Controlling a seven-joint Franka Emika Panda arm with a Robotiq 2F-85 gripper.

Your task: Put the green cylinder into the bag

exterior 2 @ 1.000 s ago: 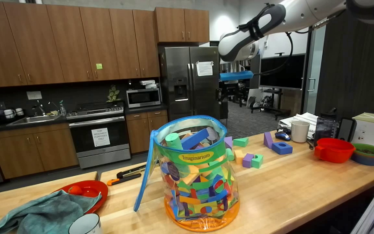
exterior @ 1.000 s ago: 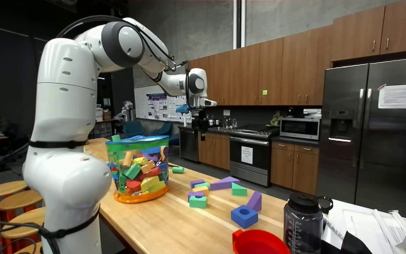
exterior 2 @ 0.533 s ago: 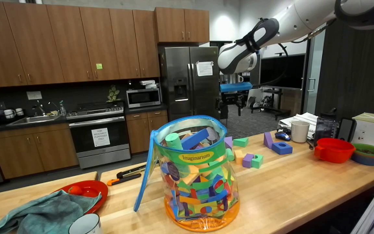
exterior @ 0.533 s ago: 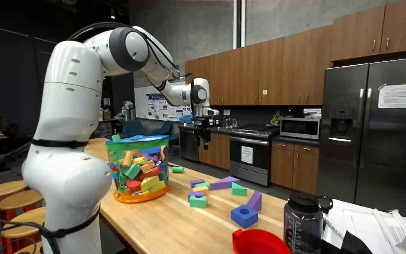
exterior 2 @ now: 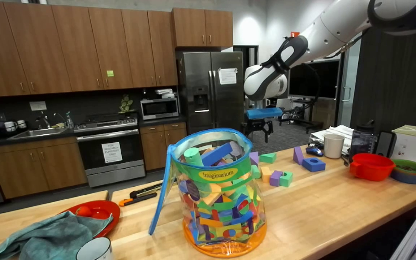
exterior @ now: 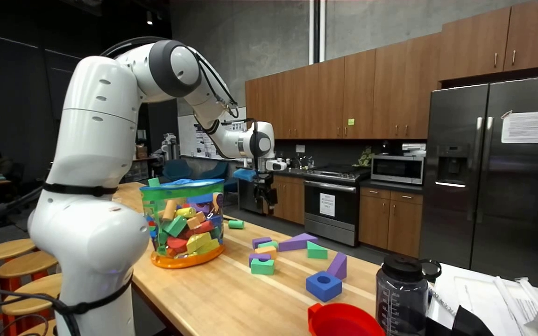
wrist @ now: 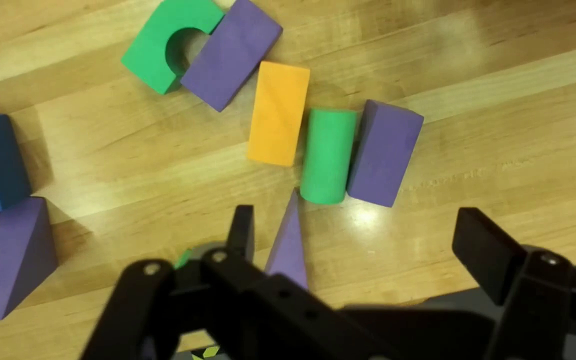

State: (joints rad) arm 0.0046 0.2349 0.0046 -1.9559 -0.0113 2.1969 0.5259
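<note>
I have the hand (wrist: 355, 220) spread, empty, presumably to straddle the green cylinder (wrist: 329, 156) between orange block (wrist: 279, 114) and purple block (wrist: 385, 152); bag (exterior 2: 218, 175) open, likely for drop.

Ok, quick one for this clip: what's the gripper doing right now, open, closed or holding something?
Gripper: open, jaws well apart, holding nothing.

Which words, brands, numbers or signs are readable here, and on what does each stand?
"Imaginarium": label on the bag.
"FOR RESEARCH PURPOSES ONLY": sheet on the oven.
Too small or blurred: fridge sheet, green note, posters, backsplash sheet, bottle markings, papers, bag's other print.
</note>
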